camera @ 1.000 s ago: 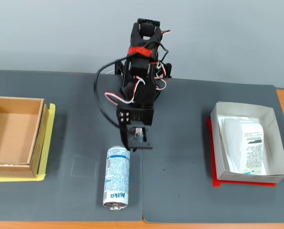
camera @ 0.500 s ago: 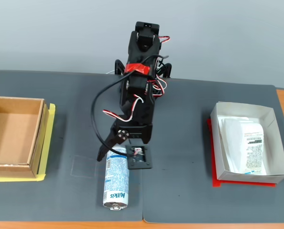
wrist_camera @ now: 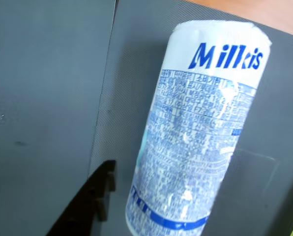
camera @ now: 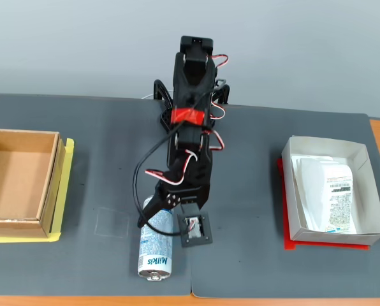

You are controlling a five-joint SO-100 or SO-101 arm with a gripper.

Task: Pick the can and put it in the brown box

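Observation:
The can [camera: 155,247] lies on its side on the dark grey mat, white with blue "Milkis" lettering, its silver end toward the front edge. In the wrist view the can [wrist_camera: 195,132] fills the middle. My gripper [camera: 160,215] hangs over the can's far end, open. In the wrist view my gripper [wrist_camera: 200,201] straddles the can, with one black finger [wrist_camera: 95,199] a little to its left and the other barely showing at the right edge. The brown box [camera: 50,185] stands empty at the far left of the fixed view.
A white paper box [camera: 362,191] holding a white labelled packet [camera: 330,194] sits on a red sheet at the right. A yellow sheet [camera: 65,191] lies under the brown box. The wooden table edge [camera: 81,299] runs along the front.

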